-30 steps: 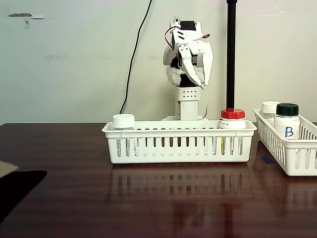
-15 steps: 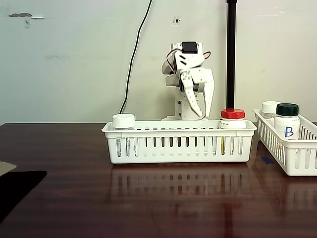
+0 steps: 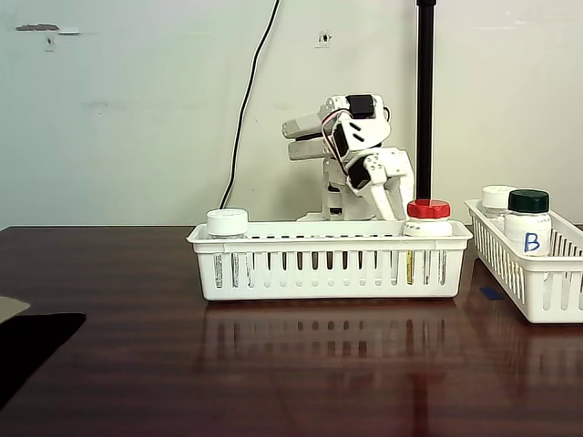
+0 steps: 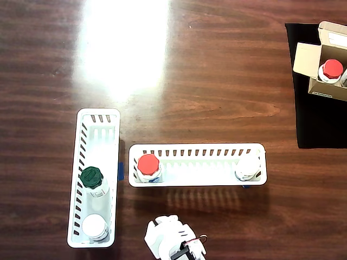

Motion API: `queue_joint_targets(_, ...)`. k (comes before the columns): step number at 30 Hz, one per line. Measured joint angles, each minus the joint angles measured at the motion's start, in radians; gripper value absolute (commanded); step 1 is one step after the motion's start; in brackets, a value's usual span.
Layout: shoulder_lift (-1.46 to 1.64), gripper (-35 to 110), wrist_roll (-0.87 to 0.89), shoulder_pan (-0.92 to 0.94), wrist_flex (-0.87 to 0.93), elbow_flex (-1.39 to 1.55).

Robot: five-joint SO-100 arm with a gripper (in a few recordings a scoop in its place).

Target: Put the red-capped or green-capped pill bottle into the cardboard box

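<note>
A red-capped pill bottle (image 3: 428, 211) (image 4: 148, 164) stands at one end of the middle white basket (image 3: 328, 264) (image 4: 198, 147). My white gripper (image 3: 392, 206) hangs just behind that basket, tilted down, close beside the red cap and slightly left of it in the fixed view. Its fingers are shut with nothing between them. From overhead, my arm (image 4: 172, 242) sits at the bottom edge, below the basket. The cardboard box (image 4: 306, 57) rests on a black mat (image 4: 320, 114) at the top right, flaps open, with another red-capped bottle (image 4: 332, 69) inside.
A white-capped bottle (image 4: 248, 167) (image 3: 227, 221) occupies the basket's other end. A second basket (image 4: 81, 179) (image 3: 537, 273) holds a green-capped bottle marked B (image 3: 528, 223) (image 4: 91, 177) and a white-capped one (image 4: 95, 226). A black pole (image 3: 425, 100) rises behind the arm.
The arm has folded forward and down, and the gripper has dropped from high above the basket and swung right, ending beside the red cap.
</note>
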Motion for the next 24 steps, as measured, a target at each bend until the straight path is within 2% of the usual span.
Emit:
queue_joint_targets(13, 0.000, 1, -0.477, 0.003, 0.000, 0.000)
queue_joint_targets(24, 0.000, 1, -0.657, 0.003, 0.000, 0.000)
